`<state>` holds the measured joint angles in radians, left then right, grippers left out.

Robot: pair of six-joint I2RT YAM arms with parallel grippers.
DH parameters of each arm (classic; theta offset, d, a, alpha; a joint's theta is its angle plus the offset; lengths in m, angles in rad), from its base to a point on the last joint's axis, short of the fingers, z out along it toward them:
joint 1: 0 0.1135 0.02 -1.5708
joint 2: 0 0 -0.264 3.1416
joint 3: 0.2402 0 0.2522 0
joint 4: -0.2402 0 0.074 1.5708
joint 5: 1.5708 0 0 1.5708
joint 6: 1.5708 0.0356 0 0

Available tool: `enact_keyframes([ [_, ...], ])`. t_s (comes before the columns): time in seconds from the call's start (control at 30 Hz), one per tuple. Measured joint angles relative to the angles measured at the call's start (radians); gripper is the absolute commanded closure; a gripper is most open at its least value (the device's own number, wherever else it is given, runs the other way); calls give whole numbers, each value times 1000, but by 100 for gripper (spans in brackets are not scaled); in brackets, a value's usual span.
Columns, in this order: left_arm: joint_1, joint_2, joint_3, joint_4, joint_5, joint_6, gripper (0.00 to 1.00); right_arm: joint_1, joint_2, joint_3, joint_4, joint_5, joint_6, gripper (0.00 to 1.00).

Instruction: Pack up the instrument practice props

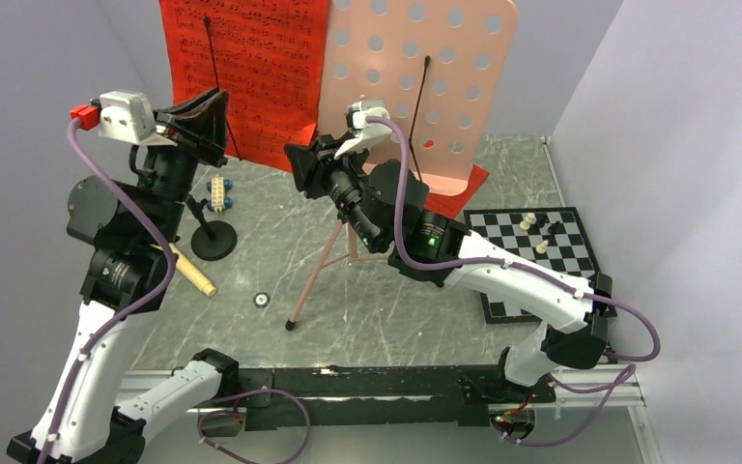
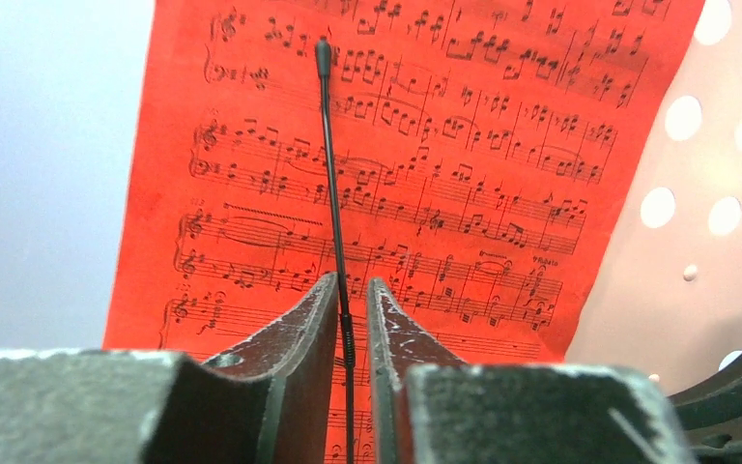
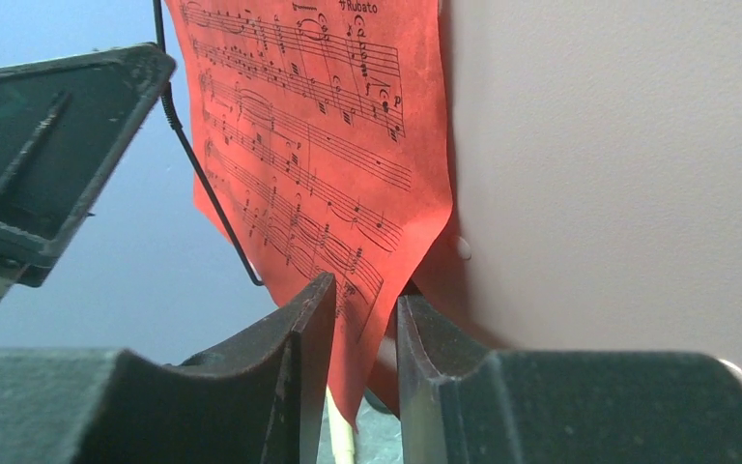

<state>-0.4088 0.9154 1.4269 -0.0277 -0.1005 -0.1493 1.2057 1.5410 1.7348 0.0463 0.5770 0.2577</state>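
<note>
With your right end effector [image 3: 362, 295] and left end effector [image 2: 352, 285] both slightly open, pinch the thin red paper sheet-music page [image 3: 319, 145], likely limp and tearable, gently by its lower edge.

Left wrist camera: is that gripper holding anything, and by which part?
Nothing is clamped yet. The left gripper straddles the black page-retainer wire near its coiled base, with a gap showing.

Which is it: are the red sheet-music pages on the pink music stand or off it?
On. The red sheet-music pages stand against the pink music stand, a black wire retainer lying across them.
</note>
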Motion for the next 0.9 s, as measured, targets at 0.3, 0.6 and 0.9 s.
enact_keyframes([
  [0.3, 0, -17, 0, 24, 14, 10, 74, -2, 3, -2, 10, -1, -4, 63],
  [0.6, 0, 5, 1, 6, -2, 18, 67, -5, 10, 5, 16, -3, -3, 62],
  [0.9, 0, 37, 6, -18, -2, 25, 97, -7, 11, 7, 16, -7, -3, 67],
])
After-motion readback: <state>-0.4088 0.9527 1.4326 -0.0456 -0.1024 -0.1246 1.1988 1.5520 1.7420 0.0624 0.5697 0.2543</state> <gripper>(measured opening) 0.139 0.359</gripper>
